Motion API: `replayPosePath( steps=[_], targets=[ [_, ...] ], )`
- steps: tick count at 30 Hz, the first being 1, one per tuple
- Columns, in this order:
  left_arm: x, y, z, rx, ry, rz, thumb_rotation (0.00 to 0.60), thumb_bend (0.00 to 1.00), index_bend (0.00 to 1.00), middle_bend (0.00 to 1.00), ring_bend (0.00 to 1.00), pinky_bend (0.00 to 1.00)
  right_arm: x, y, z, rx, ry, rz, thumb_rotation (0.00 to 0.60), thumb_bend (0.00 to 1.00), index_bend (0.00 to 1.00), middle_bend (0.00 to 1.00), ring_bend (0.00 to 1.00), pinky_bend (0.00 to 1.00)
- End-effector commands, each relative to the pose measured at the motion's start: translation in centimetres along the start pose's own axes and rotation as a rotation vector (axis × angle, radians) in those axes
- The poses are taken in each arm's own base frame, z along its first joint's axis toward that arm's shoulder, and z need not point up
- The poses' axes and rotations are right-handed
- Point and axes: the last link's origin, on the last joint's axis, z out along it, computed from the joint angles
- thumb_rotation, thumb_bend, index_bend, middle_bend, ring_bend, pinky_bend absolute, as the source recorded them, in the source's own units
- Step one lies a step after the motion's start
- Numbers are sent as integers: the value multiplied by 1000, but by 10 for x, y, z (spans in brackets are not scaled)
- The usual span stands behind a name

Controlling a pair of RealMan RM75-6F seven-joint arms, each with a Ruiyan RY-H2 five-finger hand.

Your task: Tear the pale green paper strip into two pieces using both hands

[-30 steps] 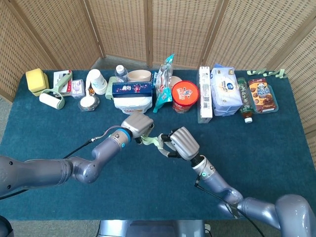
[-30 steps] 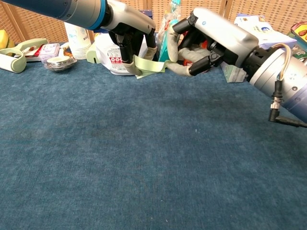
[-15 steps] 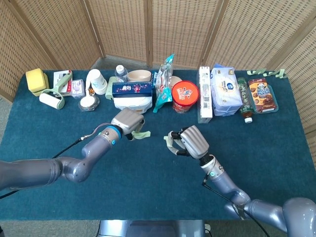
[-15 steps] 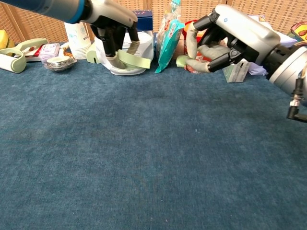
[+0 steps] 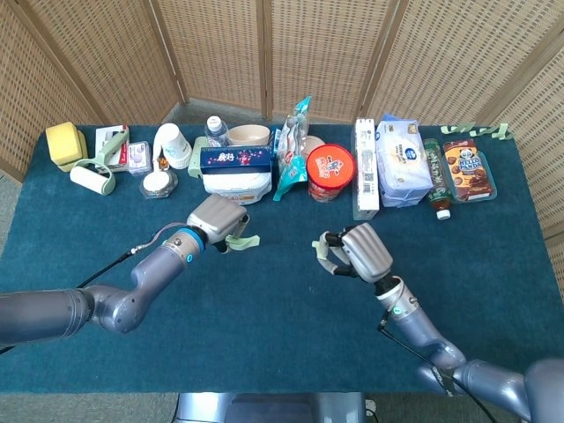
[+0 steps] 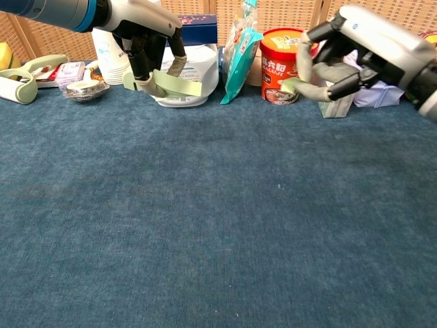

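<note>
**Torn pale green strip, one piece in each hand, above blue counter**

Counter [image 5: 106,352]: dark blue cloth cover, bare across the near half.

Left hand [image 5: 218,222]: raised over the counter, left of centre, fingers curled downward. It pinches the longer piece of pale green paper strip [image 6: 176,85], which juts out flat toward the right from between thumb and fingers.

Right hand [image 5: 361,250]: raised right of centre, well apart from the left hand, fingers curled inward. It pinches the smaller piece of pale green paper [image 6: 289,85] at the fingertips; only a small stub shows.

Far row along the back edge, left to right:
- yellow sponge [image 5: 63,143]
- lint roller [image 5: 92,176], pale green handle
- white paper cups [image 5: 174,144], stacked upright
- white tub [image 5: 236,183] with a dark blue box [image 5: 236,159] on top, just behind the left hand
- teal snack bag [image 5: 292,152], upright
- red instant noodle cup [image 5: 330,172]
- tall white carton [image 5: 366,169]
- pack of wipes [image 5: 403,164]
- bottle [image 5: 436,181], lying down
- tray of chocolate biscuits [image 5: 468,169]

Wicker screen [image 5: 264,53]: stands behind the counter.
</note>
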Motion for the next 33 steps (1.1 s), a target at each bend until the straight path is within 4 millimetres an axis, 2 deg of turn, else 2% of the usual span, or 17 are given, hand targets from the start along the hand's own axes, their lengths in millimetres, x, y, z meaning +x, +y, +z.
replayPosePath(
  steps=[1,4,8,11,17,25,29,33],
  targets=[
    [0,1,-1,-2,5,-2,600,374,583,1000,1000,1000,5,8,-7,-27,-18,-14,600,451,745,965,830,717],
    [0,1,-3,-3,9,-7,600,374,583,1000,1000,1000,10,13,-12,-39,-28,-28,600,454,574,860,733,630],
    [-1,-1,-6,-4,16,2,600,374,583,1000,1000,1000,20,23,-21,-65,-37,-52,600,459,411,736,635,523],
    [-2,-2,-8,-3,22,1,600,374,583,1000,1000,1000,25,29,-28,-86,-50,-63,600,460,241,588,503,408],
    [-2,-1,-10,-8,31,5,600,374,583,1000,1000,1000,30,35,-36,-110,-75,-67,600,470,23,399,248,236],
    [-2,2,-10,-16,39,9,600,374,581,1000,1000,1000,33,38,-44,-132,-81,-59,583,465,0,216,92,125],
    [-2,4,-10,-19,43,19,600,373,577,1000,1000,1000,36,40,-47,-145,-80,-54,514,359,0,98,19,71],
    [-2,5,-10,-20,45,20,600,373,577,1000,1000,1000,40,42,-51,-155,-68,-56,451,265,0,44,0,36]
  ],
)
